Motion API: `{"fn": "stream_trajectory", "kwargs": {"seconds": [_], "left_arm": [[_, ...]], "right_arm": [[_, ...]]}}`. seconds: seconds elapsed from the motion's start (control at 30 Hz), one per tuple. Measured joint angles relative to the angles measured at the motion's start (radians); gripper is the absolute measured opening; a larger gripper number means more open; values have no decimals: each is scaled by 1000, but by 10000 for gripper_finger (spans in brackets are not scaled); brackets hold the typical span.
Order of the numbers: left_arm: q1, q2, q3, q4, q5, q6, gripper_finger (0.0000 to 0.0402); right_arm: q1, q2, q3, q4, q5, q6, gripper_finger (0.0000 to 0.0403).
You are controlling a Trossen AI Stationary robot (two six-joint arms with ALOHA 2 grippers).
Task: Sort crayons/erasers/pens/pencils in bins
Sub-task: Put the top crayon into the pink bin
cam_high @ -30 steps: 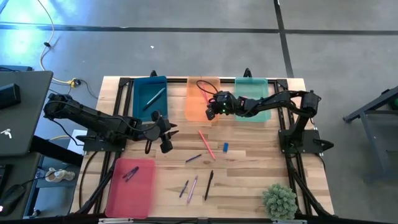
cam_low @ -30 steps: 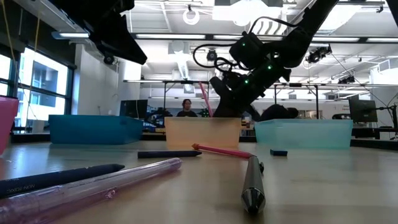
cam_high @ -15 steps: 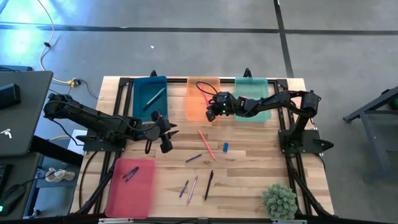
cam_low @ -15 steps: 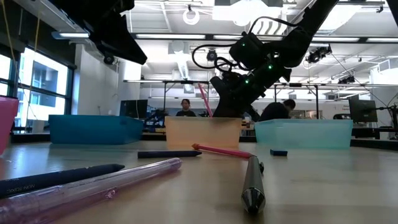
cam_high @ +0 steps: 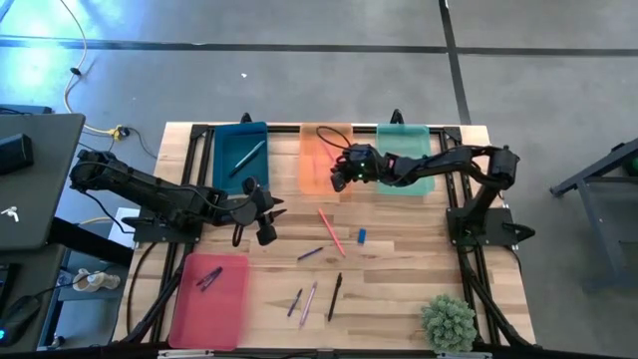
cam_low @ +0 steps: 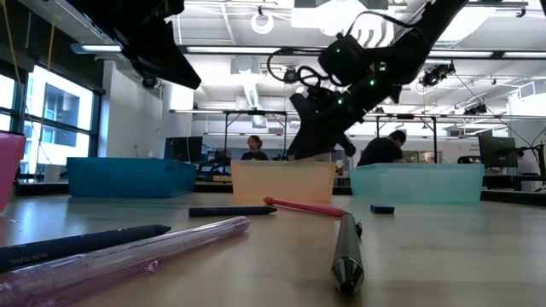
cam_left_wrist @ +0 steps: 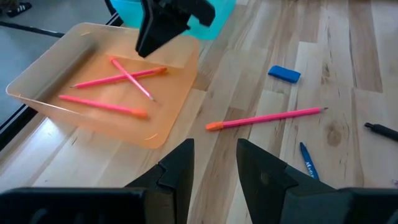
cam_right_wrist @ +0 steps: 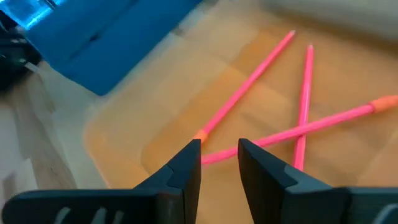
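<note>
Above the orange bin (cam_high: 317,158), the right gripper (cam_right_wrist: 219,163) hangs with jaws spread and empty; three pink pencils (cam_left_wrist: 112,86) lie inside. The left gripper (cam_left_wrist: 214,167), also parted, waits mid-worktop. Still unsorted on the worktop (cam_high: 399,289): a blue eraser (cam_high: 361,236), one pink pencil (cam_high: 331,231) and several pens (cam_high: 334,284). Roughly half remains.

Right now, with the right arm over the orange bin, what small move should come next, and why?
Probably lift the right gripper clear of the orange bin and swing it toward the pink pencil on the table. Its fingers are open and empty, three pink pencils already lie in the bin, and that matching one lies nearest on the wood.
</note>
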Motion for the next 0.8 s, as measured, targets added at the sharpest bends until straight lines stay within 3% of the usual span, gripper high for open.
{"fn": "stream_trajectory", "kwargs": {"seconds": [0.37,0.6,0.8], "left_arm": [[0,0,0,-2,2,-63,116],[0,0,0,-4,31,-133,160],[0,0,0,150,112,-48,183]], "right_arm": [[32,-123,0,-71,0,-97,96],[78,-211,0,-222,0,-137,96],[114,-263,0,-330,37,-138,96]]}}
